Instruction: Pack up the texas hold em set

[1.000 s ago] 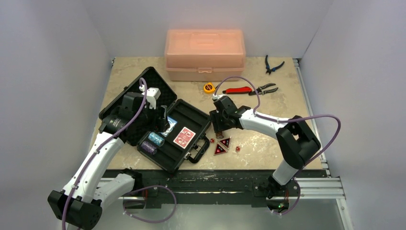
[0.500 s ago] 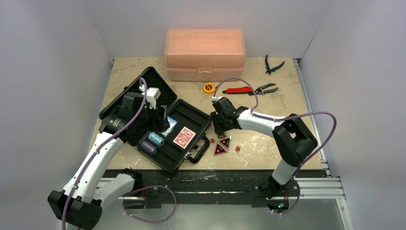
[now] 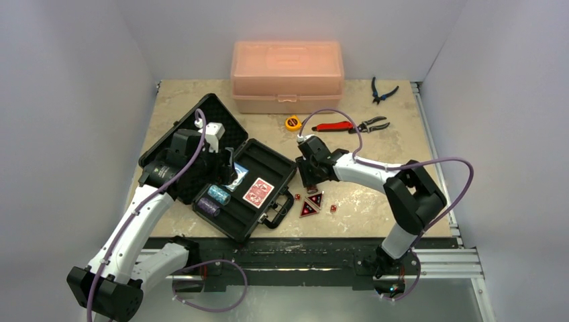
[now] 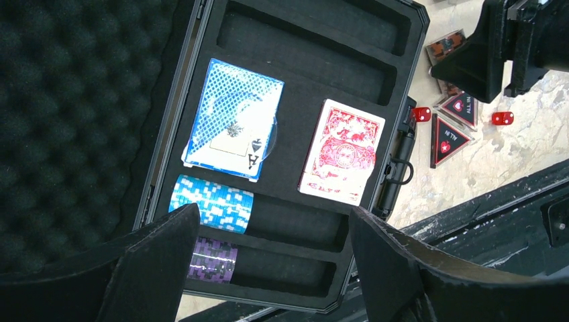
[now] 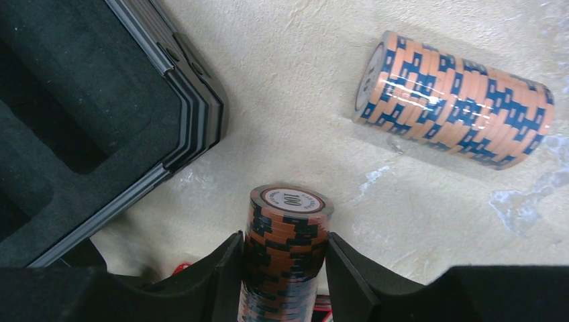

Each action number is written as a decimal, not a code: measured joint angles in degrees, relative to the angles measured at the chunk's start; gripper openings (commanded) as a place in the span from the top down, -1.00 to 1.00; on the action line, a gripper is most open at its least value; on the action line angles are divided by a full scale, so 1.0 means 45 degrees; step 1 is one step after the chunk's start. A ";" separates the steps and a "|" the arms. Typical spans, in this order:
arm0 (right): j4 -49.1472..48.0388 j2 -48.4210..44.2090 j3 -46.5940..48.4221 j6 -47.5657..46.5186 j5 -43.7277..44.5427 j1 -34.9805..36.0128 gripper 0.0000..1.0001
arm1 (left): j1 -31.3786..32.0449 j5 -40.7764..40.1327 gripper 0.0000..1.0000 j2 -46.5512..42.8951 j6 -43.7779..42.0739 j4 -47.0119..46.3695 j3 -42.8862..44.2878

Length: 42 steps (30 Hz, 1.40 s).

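Top external view: beige stone-look surface (image 3: 402,121), walled on three sides. Translucent orange box (image 3: 287,74) at the far edge, lid shut.

Black case (image 3: 265,161) lies open left of centre. Its egg-crate foam lid (image 4: 74,114) is folded back to the far left, the slotted tray is nearer the middle, and the handle faces the near edge.

Left gripper (image 4: 275,268) hangs over the tray, jaws spread wide, nothing between them.

Right gripper (image 5: 285,282) is just off the tray's right corner, pointing down at the surface. Its jaws are closed against both sides of a dark orange-and-black chip stack (image 5: 290,225) whose end face reads 100. Cannot tell whether the stack touches the surface.

In the tray:
- blue deck (image 4: 233,119) and red deck (image 4: 343,151) side by side in the middle slots
- blue chip stack (image 4: 211,203) lying in the slot below the blue deck
- purple chip stack (image 4: 213,260) in the next slot toward the near edge

On the surface beside the case:
- light orange-and-blue chip stack (image 5: 453,99) lying on its side, apart from the held one
- two black-red triangles (image 4: 448,137) marked ALL IN, touching each other
- two red dice (image 4: 421,114), one either side of the triangles
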<state>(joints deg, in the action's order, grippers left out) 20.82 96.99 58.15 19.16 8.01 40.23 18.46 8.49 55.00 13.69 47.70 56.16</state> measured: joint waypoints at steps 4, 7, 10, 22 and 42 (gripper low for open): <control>0.0311 -0.0529 0.0000 -0.0214 0.0175 0.0000 1.00 | 0.0000 0.0000 -0.63 0.0000 0.0000 0.0000 0.0000; 0.0350 -0.1156 0.0000 -0.0330 0.0374 0.0000 1.00 | 0.0000 -0.0005 -0.63 0.0000 0.0000 0.0000 0.0000; 0.0340 -0.1676 0.0000 -0.0427 0.0481 0.0000 1.00 | 0.0000 0.0000 -0.63 0.0000 0.0000 0.0000 0.0000; -0.0165 -0.3439 0.0000 -0.1365 0.0622 0.0000 1.00 | 0.0000 -0.0121 -0.62 0.0000 0.0000 0.0005 0.0000; -0.2463 -0.4090 0.0233 -0.5809 -0.2399 0.0000 1.00 | 0.0000 -0.0957 -0.59 -0.0359 0.0010 0.0151 0.0044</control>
<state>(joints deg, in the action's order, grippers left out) 9.74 78.59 59.20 -6.98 -2.79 40.23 18.46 4.19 53.39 13.74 48.38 56.36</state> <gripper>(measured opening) 0.470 0.802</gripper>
